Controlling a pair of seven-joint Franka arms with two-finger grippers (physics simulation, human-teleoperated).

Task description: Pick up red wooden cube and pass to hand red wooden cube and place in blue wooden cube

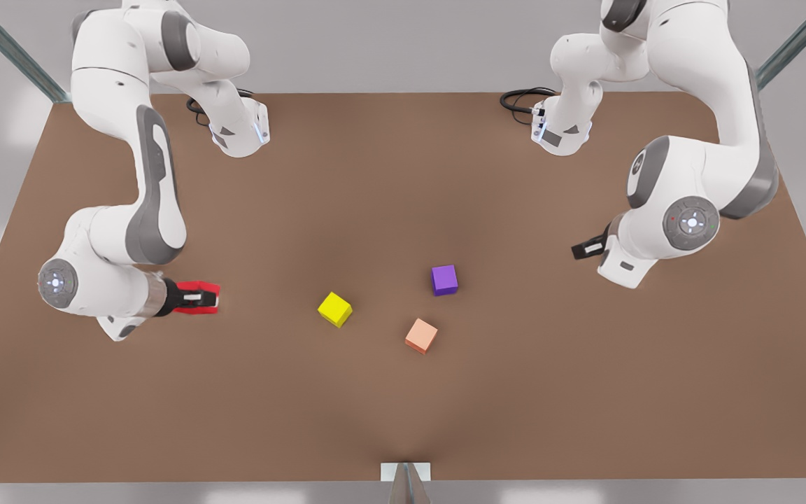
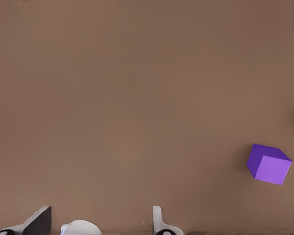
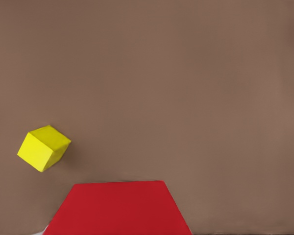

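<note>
Well off to the front view's left of the small yellow plain cube point(image 1: 334, 309), the right gripper point(image 1: 196, 297) is clenched on the small bright red plain wooden cube point(image 1: 198, 297), held above the brown table point(image 1: 403, 406). Far across from the yellow cube, on the front view's right, the left gripper point(image 1: 588, 248) waits with its pale fingers point(image 2: 159, 221) spread apart and bare. For a clean handover, I would carry the red cube level toward that hand, leaving two free faces exposed. The purple cube point(image 1: 444, 279) and salmon-orange cube point(image 1: 421, 335) lie near the yellow one.
</note>
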